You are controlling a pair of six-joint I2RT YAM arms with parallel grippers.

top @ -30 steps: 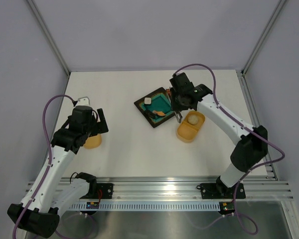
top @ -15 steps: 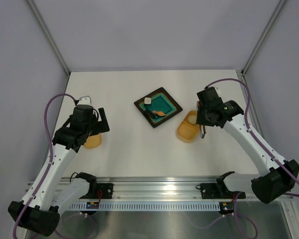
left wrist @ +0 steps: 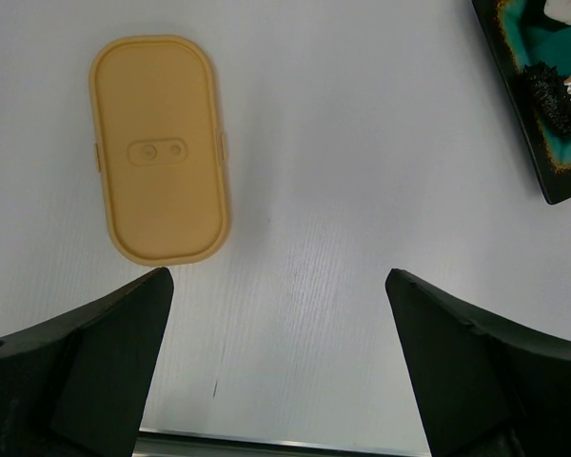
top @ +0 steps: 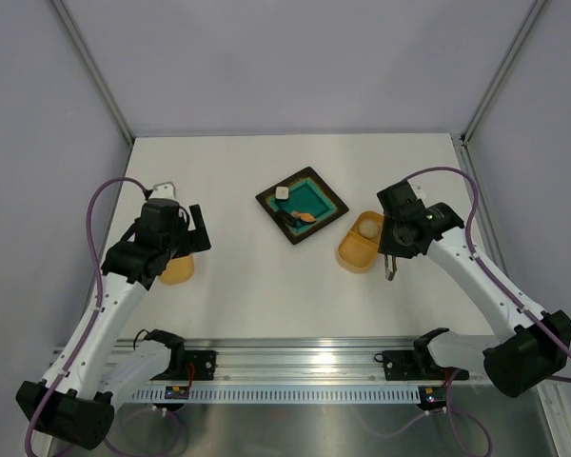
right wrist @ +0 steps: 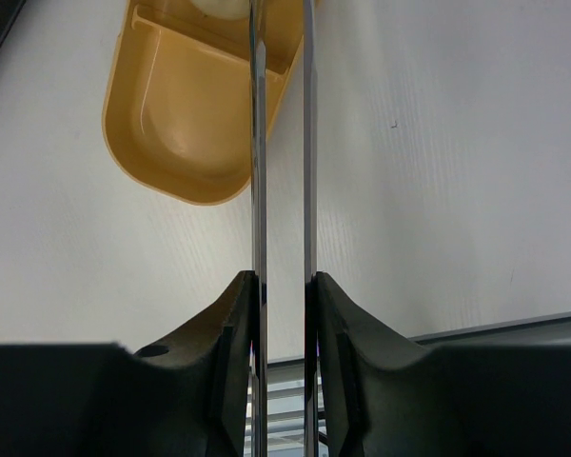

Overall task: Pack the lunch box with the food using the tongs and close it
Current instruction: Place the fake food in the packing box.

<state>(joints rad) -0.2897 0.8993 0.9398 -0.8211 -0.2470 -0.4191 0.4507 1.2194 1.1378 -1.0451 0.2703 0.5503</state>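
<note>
The yellow-orange lunch box (top: 360,249) lies right of the teal plate (top: 325,198), with a beige ball (top: 369,227) in its far compartment. Its near compartment (right wrist: 186,114) is empty. My right gripper (top: 397,242) hovers at the box's right side, shut on the silver tongs (top: 391,268). In the right wrist view the tongs' two arms (right wrist: 257,143) run parallel over the box's right rim, and their tips are out of frame. On the plate lie a white cube (top: 282,192), an orange slice (top: 306,217) and a dark piece (top: 290,215). My left gripper (left wrist: 276,281) stands open.
The matching lid (left wrist: 159,149) lies flat on the table on the left, partly under the left wrist (top: 177,270). The plate's corner (left wrist: 538,162) shows at the left wrist view's upper right. A metal rail (top: 305,360) runs along the table's near edge.
My right arm has swung with the tongs from over the plate's right corner to the lunch box's right side, nearer the front. The left arm has barely moved.
</note>
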